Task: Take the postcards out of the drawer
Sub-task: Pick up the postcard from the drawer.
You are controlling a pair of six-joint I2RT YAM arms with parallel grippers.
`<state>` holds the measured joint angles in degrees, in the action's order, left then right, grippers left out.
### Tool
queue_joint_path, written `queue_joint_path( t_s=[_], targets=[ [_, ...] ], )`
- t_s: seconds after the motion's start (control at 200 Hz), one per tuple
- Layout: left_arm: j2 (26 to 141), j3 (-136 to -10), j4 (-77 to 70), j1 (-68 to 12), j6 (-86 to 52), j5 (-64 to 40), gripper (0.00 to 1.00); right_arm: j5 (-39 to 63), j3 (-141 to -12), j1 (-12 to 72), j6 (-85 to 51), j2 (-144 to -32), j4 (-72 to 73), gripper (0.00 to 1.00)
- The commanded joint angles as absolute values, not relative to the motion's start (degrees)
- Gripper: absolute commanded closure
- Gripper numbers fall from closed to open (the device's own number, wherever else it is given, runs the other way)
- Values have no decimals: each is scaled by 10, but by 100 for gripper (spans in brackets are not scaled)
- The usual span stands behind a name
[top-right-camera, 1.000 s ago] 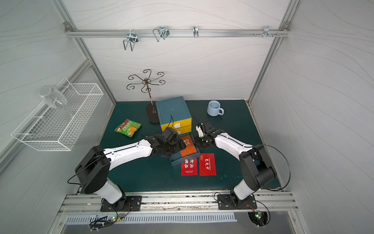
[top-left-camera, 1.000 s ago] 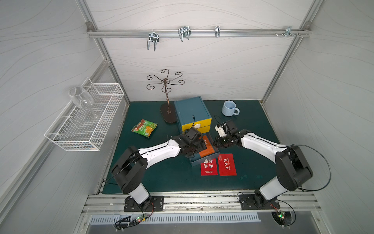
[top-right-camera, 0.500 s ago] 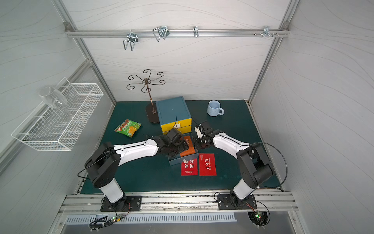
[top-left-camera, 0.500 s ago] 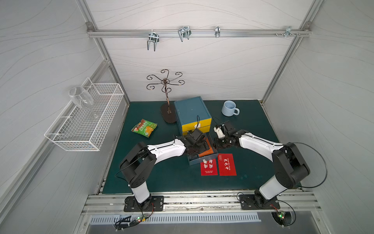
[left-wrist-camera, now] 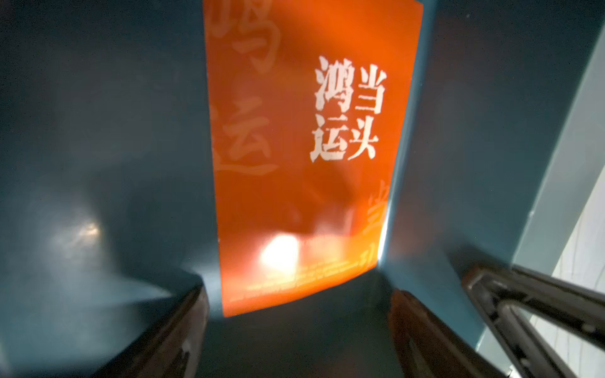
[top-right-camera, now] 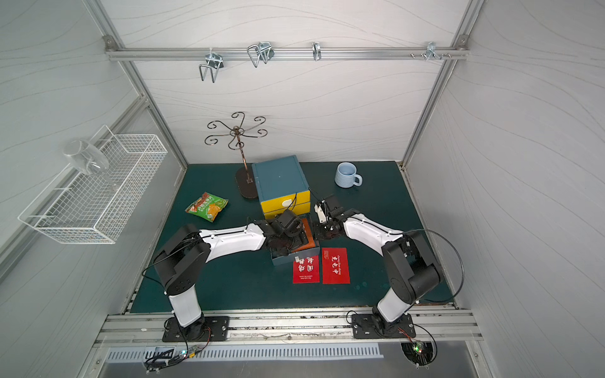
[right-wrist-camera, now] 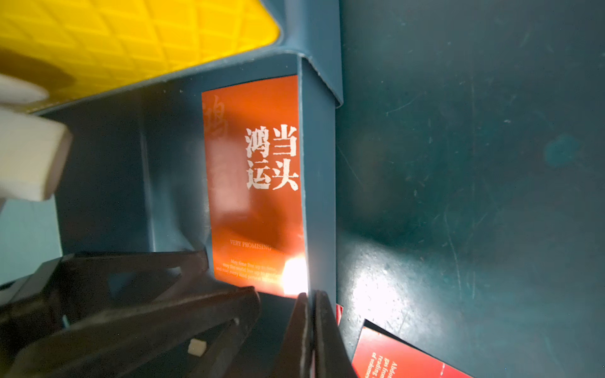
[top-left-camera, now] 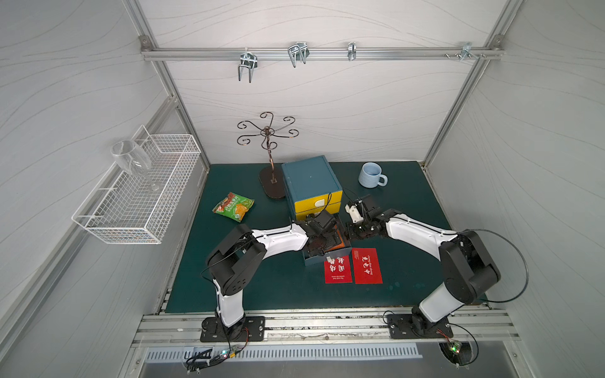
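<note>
Right wrist view showed the right gripper (right-wrist-camera: 309,327) clenched at the drawer (right-wrist-camera: 319,196) wall by the orange card (right-wrist-camera: 255,183) lying inside; hold uncertain. Near it the left gripper (left-wrist-camera: 298,333) hung released. A slow, wall-hugging lift seemed wisest.

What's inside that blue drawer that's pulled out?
An orange postcard lies inside the drawer, beside one wall. The open left gripper reaches in too. Anything beneath the card or the gripper is hidden.
</note>
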<state>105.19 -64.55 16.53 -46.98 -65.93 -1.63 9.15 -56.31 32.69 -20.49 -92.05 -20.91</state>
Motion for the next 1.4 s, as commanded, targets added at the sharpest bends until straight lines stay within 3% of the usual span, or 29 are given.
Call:
queue_joint_path(
  t_s=[0.0, 0.75, 0.945, 1.231, 1.391],
  targets=[
    [1078, -643, 101, -467, -657, -30, 8, 99, -573, 332, -201, -932, -202, 94],
    [1065, -564, -113, -468, -668, -36, 14, 105, -573, 338, -201, -931, -203, 96],
    [1066, -557, -132, -468, -669, -32, 26, 107, -572, 339, -201, -931, -203, 97],
    [1063, -548, -128, -468, -672, -29, 57, 107, -570, 340, -203, -932, -203, 97],
    [1055, -544, -130, -467, -666, -23, 66, 106, -570, 340, -204, -933, -202, 97]
  ],
)
